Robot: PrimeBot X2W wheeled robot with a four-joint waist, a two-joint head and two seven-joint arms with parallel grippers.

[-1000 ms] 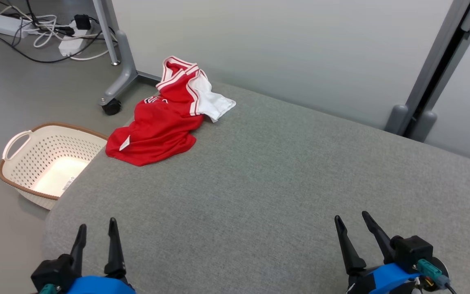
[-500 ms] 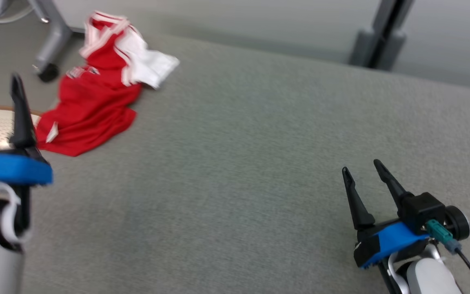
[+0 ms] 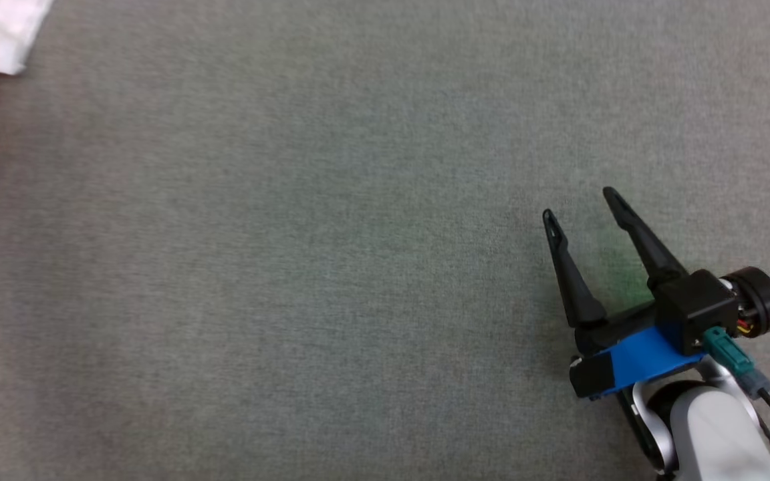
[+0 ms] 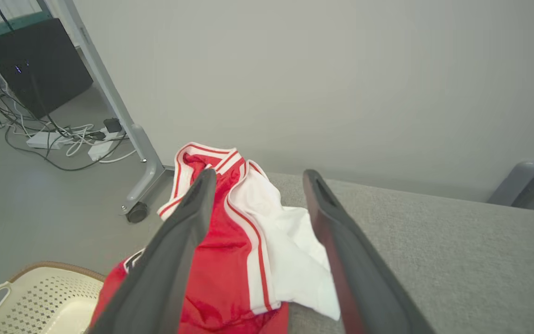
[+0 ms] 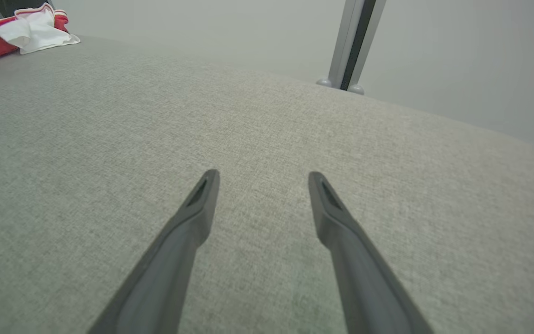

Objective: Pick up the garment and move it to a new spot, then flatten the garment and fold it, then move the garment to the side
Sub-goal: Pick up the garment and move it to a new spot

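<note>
Your left gripper points forward at the garment, jaws spread wide and empty. The red-and-white jersey lies crumpled near the left edge of the grey cloth-covered table, its striped collar end toward the wall. Beside that edge, a cream perforated basket sits on the floor. Your right gripper hovers over bare grey cloth, well apart from the garment, its jaws likewise wide with nothing between them.
</note>
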